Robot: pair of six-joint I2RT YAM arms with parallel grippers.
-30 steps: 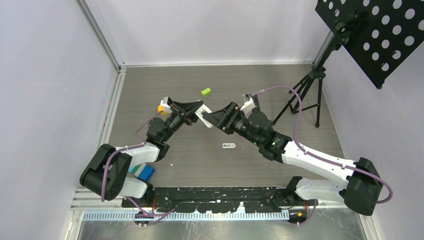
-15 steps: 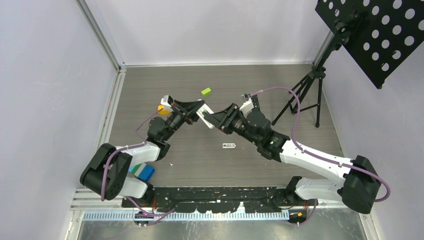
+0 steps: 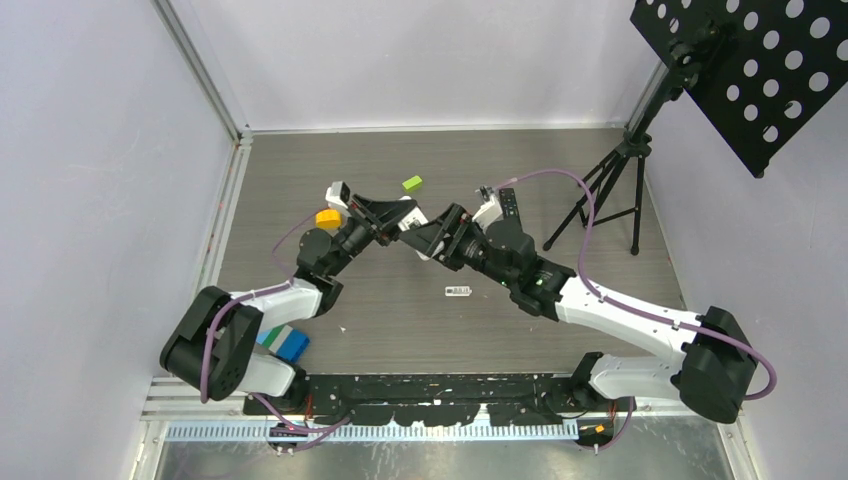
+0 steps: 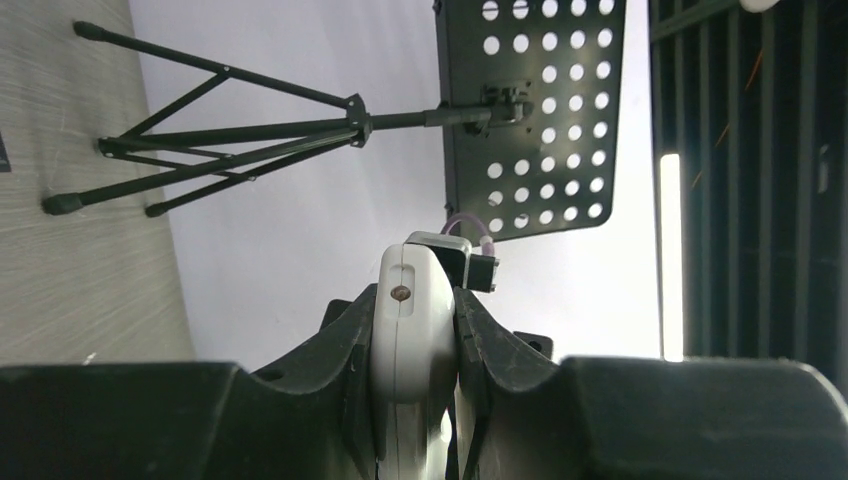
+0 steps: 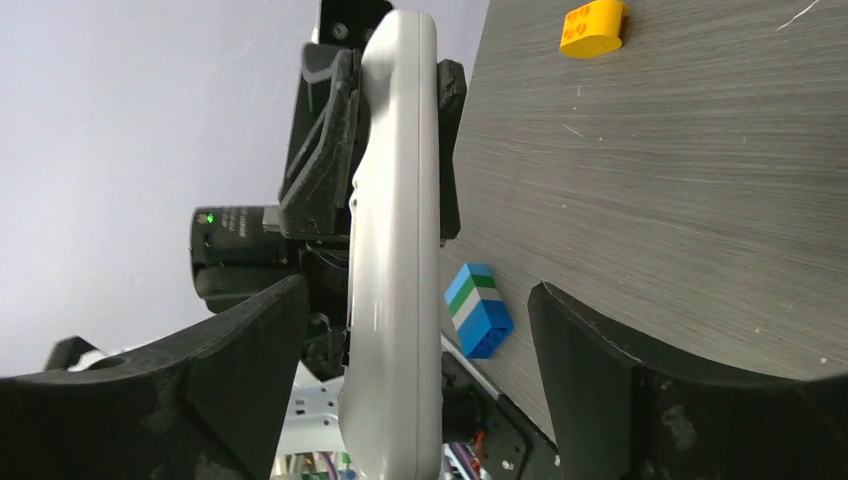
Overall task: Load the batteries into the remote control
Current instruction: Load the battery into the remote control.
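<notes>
My left gripper (image 3: 396, 214) is shut on the white remote control (image 3: 408, 222) and holds it above the table. In the left wrist view the remote control (image 4: 410, 330) sits on edge, clamped between the left gripper's (image 4: 415, 300) dark fingers. My right gripper (image 3: 428, 236) faces it from the right and is open. In the right wrist view the remote control (image 5: 395, 250) stands between the right gripper's (image 5: 420, 290) spread fingers, nearer the left one, with a gap on each side. A small dark-and-pale piece (image 3: 458, 291) lies on the table. I cannot tell whether it is batteries.
A black remote (image 3: 508, 205) lies behind the right wrist. Loose blocks: green (image 3: 412, 183), yellow (image 3: 327, 217) and a blue-green stack (image 3: 285, 342), the last also in the right wrist view (image 5: 478, 310). A music stand's tripod (image 3: 610, 190) stands at the right. Walls close in three sides.
My right gripper has opened wider, and its fingers straddle the remote control's end. The left gripper has lifted slightly with the remote control. The black remote shows more.
</notes>
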